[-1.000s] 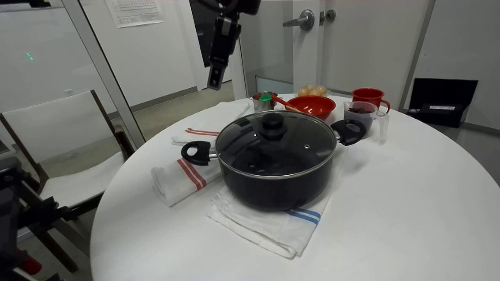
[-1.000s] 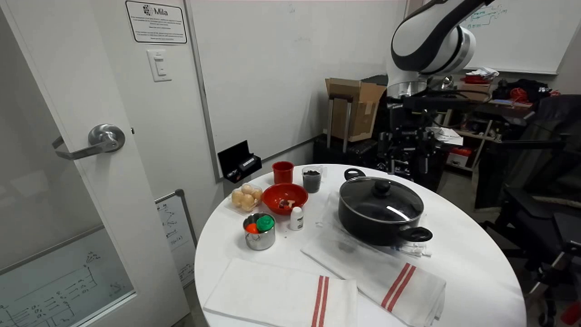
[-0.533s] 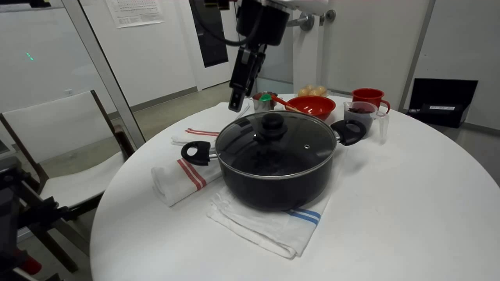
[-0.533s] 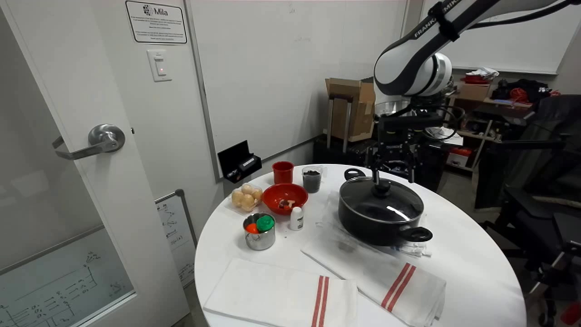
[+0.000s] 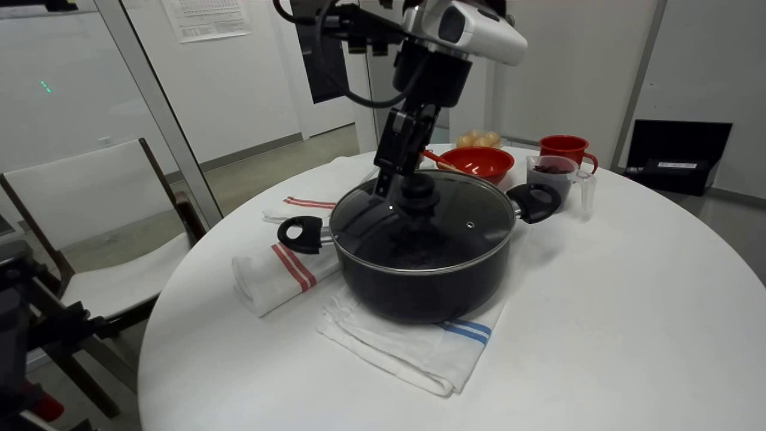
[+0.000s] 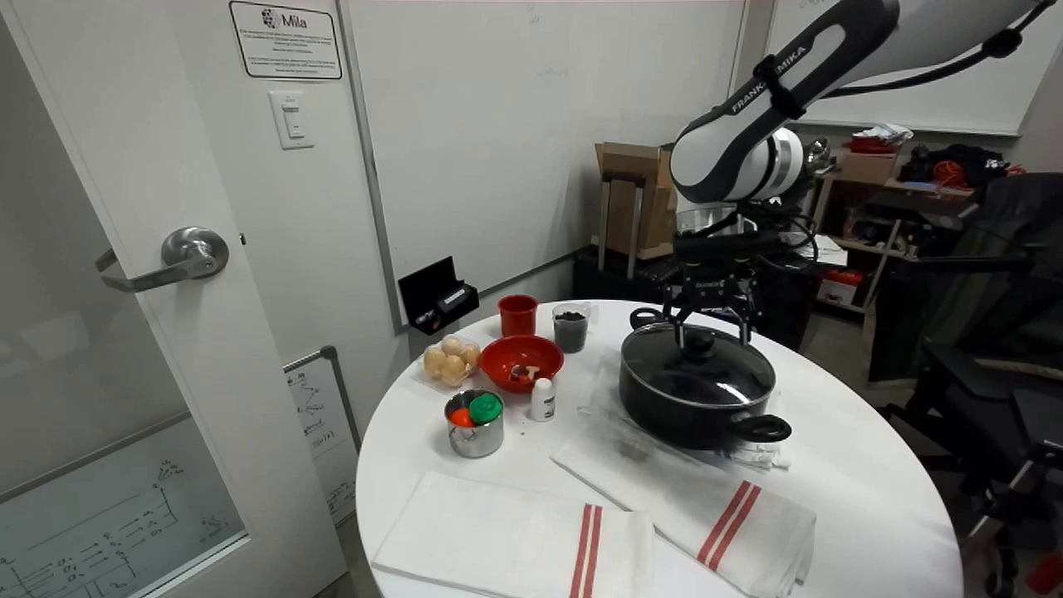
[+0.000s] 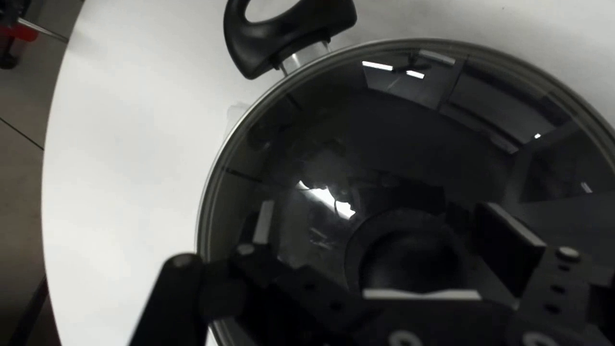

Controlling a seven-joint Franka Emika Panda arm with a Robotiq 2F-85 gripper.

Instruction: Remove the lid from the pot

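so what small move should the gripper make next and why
Probably ease the open gripper slightly toward the wrist view's right, to centre the knob before closing: there it appears between the fingers but nearer the one on the picture's right. The lid sits on the pot, so an even grip seems safer for lifting.

The arm (image 6: pixel 938 37) is coloured wht. w/ a blk. band (image 6: pixel 751 98), on which "FRANK" & "MIKA" are lettered in wht. caps, split by a blk. strap (image 6: pixel 779 87). The wht. wrist (image 5: pixel 494 39) is rounded & marked w/ a dk. oval (image 5: pixel 452 25); a blk. cable (image 5: pixel 370 103) is looped below. The blk. fingers (image 7: pixel 507 250) are edged w/ lt.-grey strips (image 7: pixel 263 222) & set w/ round pale screws (image 7: pixel 568 253).
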